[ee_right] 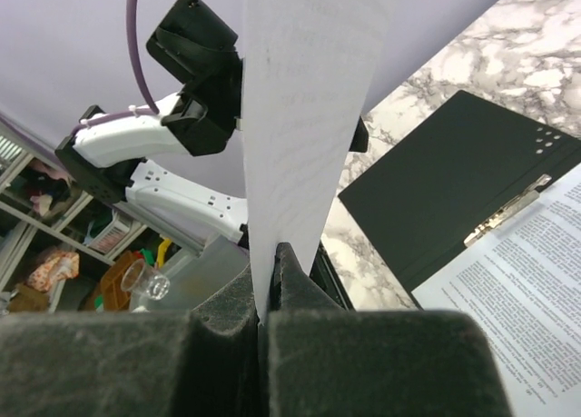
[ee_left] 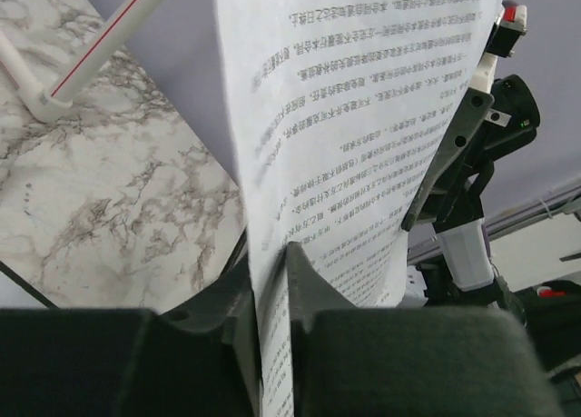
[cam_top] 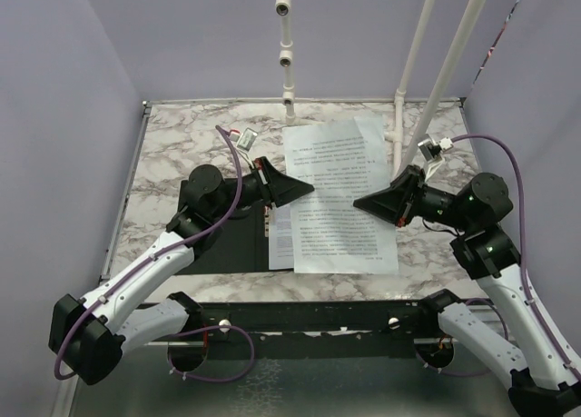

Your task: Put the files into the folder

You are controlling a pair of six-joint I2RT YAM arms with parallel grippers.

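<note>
White printed sheet (cam_top: 340, 176) held aloft: left gripper (cam_top: 307, 188) clamped on its 9 o'clock edge, right gripper (cam_top: 358, 202) clamped at 3 o'clock; black folder (cam_top: 231, 249) open underneath.

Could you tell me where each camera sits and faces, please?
Top external: above, behind the arms, looking down at left gripper and right gripper holding the sheet over the folder.
Left wrist: on the left arm, past its fingers toward the right gripper.
Right wrist: past its fingers toward the left gripper and folder.
Shared: all show the sheet.
</note>
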